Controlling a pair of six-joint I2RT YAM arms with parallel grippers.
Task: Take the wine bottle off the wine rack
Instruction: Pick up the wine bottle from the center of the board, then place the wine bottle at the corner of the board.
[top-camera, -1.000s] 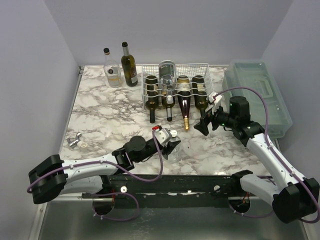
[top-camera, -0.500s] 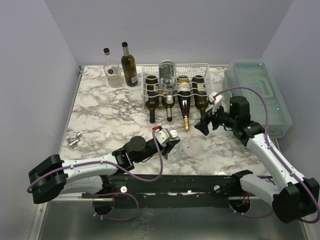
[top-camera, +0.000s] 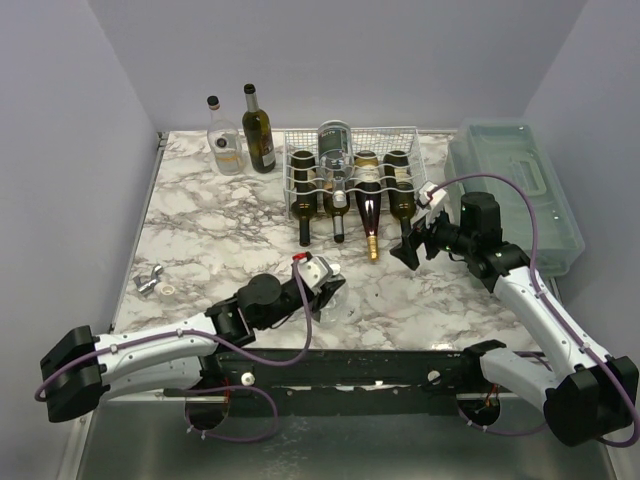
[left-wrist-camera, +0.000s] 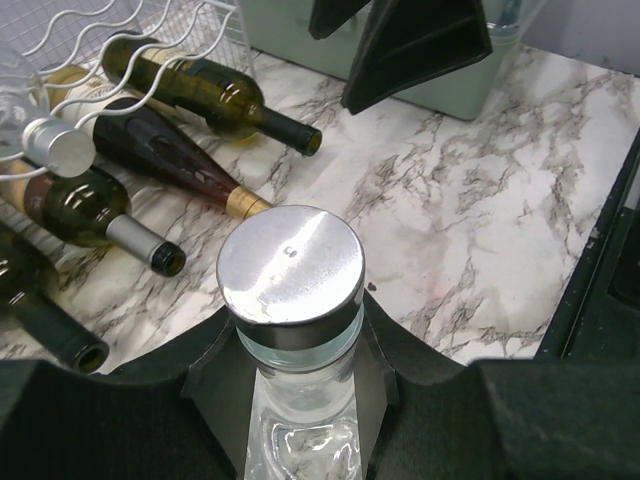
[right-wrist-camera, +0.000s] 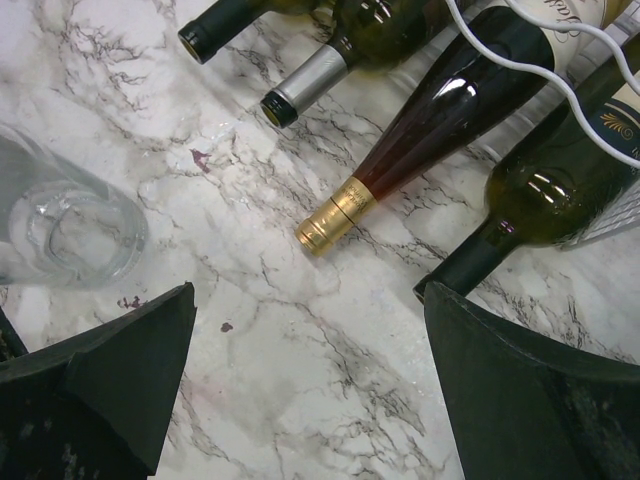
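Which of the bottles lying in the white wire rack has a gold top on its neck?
The dark red bottle, third from the left in the lower row as the top camera sees it. The bottles beside it have dark or silver tops.

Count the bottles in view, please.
8. Four lower-row bottles lie in the rack, one top bottle above them, two standing bottles back left, one held bottle in the left gripper. The rack may hide more.

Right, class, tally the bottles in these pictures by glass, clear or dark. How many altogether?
Clear bottles: 3
Dark bottles: 5
Total: 8
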